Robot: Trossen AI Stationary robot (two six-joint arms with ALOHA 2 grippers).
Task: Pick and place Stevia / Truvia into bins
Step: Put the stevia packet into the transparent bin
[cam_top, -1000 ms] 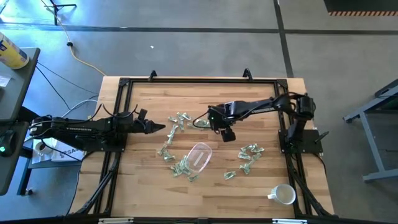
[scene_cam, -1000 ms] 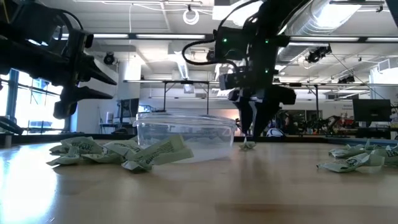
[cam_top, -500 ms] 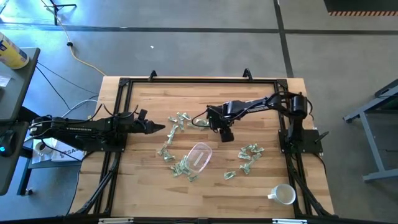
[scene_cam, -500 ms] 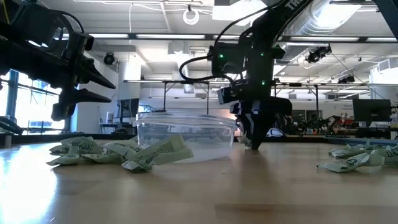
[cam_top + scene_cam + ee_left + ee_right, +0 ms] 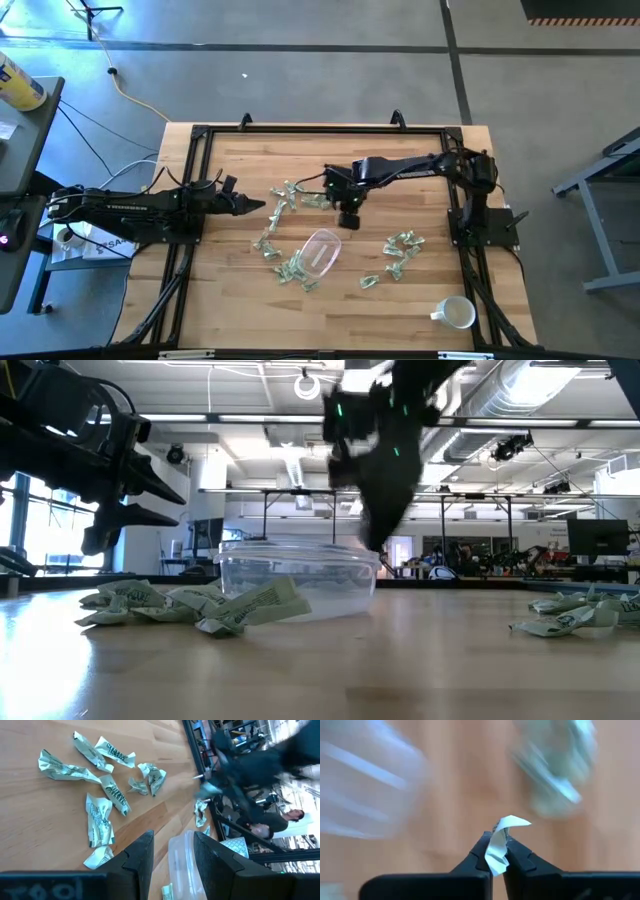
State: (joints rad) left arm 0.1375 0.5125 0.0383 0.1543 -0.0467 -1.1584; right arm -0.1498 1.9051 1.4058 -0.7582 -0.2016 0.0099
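Many crumpled pale green and white Stevia packets lie on the wooden table, in clusters left of the clear bin point(image 5: 281, 205), at its near left point(image 5: 294, 270) and to its right point(image 5: 402, 250). The clear bin point(image 5: 320, 250) point(image 5: 298, 575) stands near the table's middle. My right gripper point(image 5: 347, 218) point(image 5: 496, 842) hovers just beyond the bin's far side, shut on one packet point(image 5: 500, 840); in the low view it is a blur point(image 5: 375, 525). My left gripper point(image 5: 255, 206) point(image 5: 172, 857) waits open above the table's left side. My right gripper pinches one small crumpled packet between its two fingertips point(image 5: 516, 854). A bent white end point(image 5: 514, 823) sticks out past the tips. The fingers point down from above. The packet is lifted clear of the table.
A white handled mug point(image 5: 457, 313) stands at the near right corner. A black frame point(image 5: 320, 128) rims the table. Bare wood lies along the far edge and in front of the bin.
My right gripper came down on a lone packet beyond the bin, shut on it, then rose and moved toward the table's left edge, close by the bin's far side. The packet has left the table with it.
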